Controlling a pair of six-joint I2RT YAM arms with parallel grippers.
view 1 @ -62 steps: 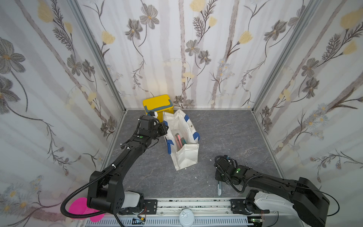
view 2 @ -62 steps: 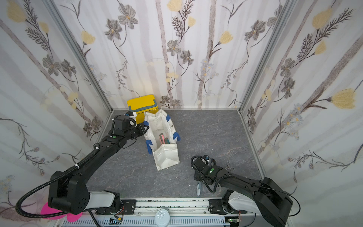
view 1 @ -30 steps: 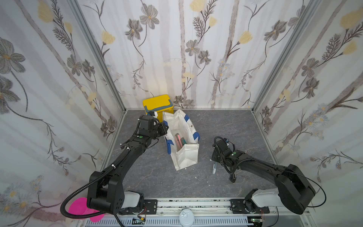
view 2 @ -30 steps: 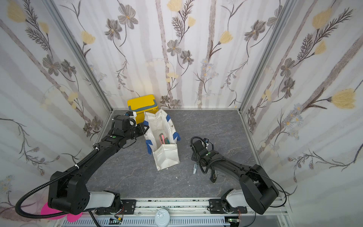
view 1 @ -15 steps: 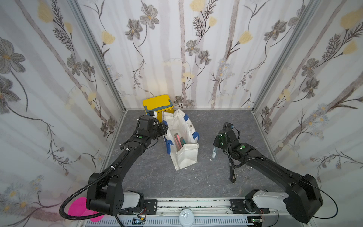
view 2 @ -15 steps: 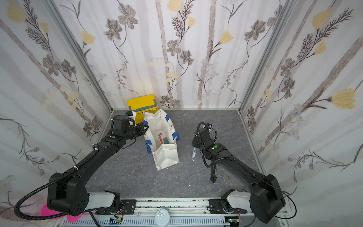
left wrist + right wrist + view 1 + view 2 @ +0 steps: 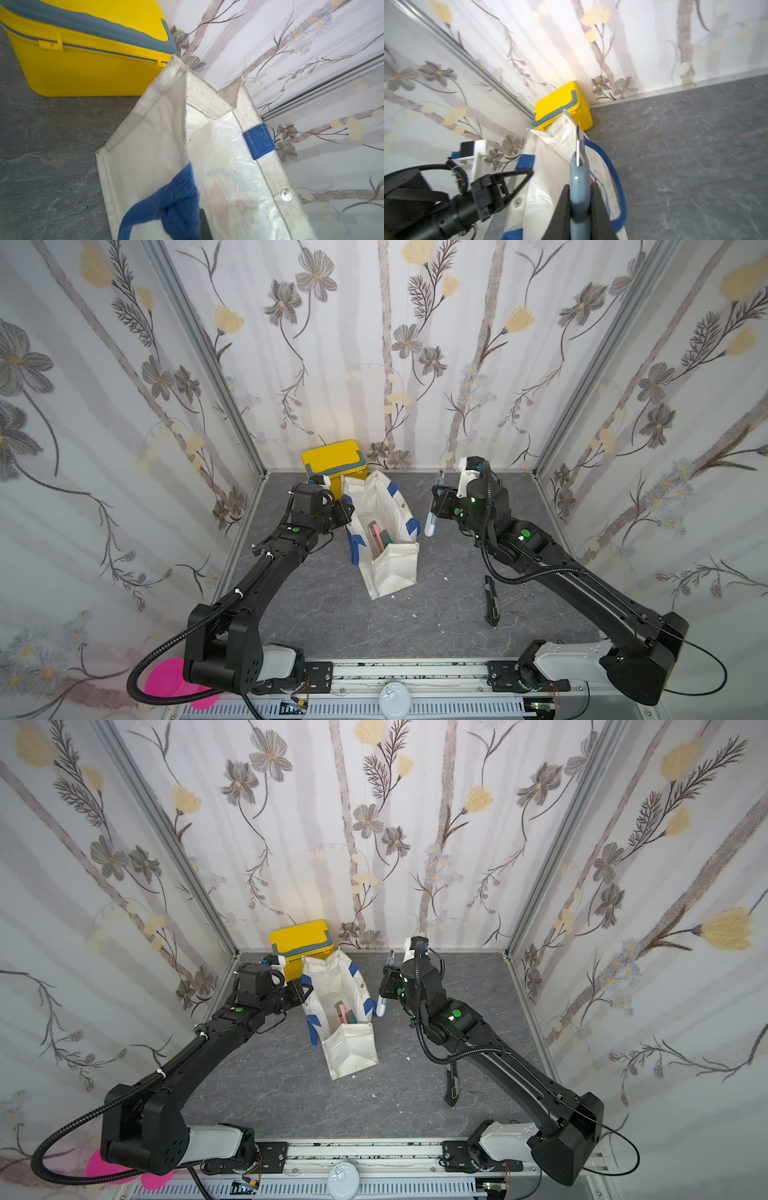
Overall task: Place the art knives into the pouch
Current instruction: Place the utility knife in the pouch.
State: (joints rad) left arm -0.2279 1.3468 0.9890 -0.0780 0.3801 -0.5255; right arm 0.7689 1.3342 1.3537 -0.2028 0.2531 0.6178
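From the pouch (image 7: 395,568), the box (image 7: 332,456) sits at eleven o'clock, my left gripper (image 7: 344,509) at ten, my right gripper (image 7: 579,207) with the art knife (image 7: 430,524) at three, a cutter (image 7: 491,601) at four.

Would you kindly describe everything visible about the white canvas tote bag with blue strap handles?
The white canvas tote bag stands open on the grey table, just in front of the yellow plastic box. It has blue strap handles, a glossy lining, a metal snap and a faint cartoon print. Pink and green items sit inside. The left gripper grips it at one handle.
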